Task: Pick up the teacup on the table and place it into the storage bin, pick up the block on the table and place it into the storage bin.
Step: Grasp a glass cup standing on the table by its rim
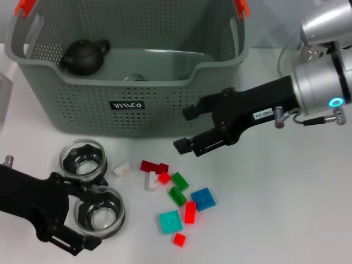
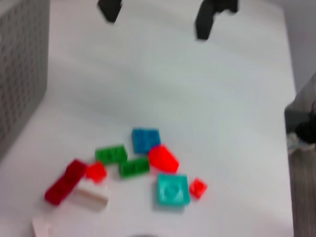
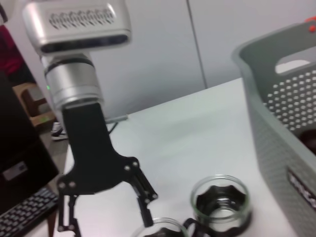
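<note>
On the white counter (image 1: 275,220) we see our left hand (image 1: 91,217) with its fingers spread wide above the nearer glass teacup (image 1: 99,213), not closed on it; a second teacup (image 1: 83,158) stands just beyond. Our right hand (image 1: 186,128) hovers open and empty before the storage bin (image 1: 132,77), which holds a dark teapot (image 1: 83,56). Scattered blocks (image 1: 176,203) lie between the hands.

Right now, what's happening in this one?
The left tool sits at the nearer glass teacup, fingers open above its rim, cup on the table. The right tool hangs open and empty before the storage bin, above the scattered blocks. A second teacup stands beside the first. A dark teapot lies in the bin.
</note>
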Robot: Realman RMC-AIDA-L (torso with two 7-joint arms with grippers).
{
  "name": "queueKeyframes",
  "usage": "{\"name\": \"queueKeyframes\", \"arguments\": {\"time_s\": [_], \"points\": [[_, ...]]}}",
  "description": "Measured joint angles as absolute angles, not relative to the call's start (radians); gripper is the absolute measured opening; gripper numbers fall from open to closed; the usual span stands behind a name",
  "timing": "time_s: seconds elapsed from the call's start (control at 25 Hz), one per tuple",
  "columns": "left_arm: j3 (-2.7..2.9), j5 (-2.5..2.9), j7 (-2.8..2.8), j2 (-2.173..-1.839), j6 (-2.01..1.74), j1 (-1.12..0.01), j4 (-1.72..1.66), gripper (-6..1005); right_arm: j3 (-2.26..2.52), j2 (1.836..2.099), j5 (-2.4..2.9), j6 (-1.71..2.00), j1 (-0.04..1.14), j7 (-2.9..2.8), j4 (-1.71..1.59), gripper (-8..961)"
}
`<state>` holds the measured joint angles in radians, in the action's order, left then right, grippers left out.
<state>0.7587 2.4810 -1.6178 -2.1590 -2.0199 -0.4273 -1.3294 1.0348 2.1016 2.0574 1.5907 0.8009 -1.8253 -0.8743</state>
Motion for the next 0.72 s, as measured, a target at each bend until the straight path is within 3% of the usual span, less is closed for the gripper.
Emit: {"name": "queueKeyframes", "arguments": {"time_s": [0.72], "points": [[0.858,2.527,-1.715,-2.169,-2.007,-0.439,-1.319,933,1.154,2.097,2.063,1.51,0.819,-1.82,-0.821,927]]}}
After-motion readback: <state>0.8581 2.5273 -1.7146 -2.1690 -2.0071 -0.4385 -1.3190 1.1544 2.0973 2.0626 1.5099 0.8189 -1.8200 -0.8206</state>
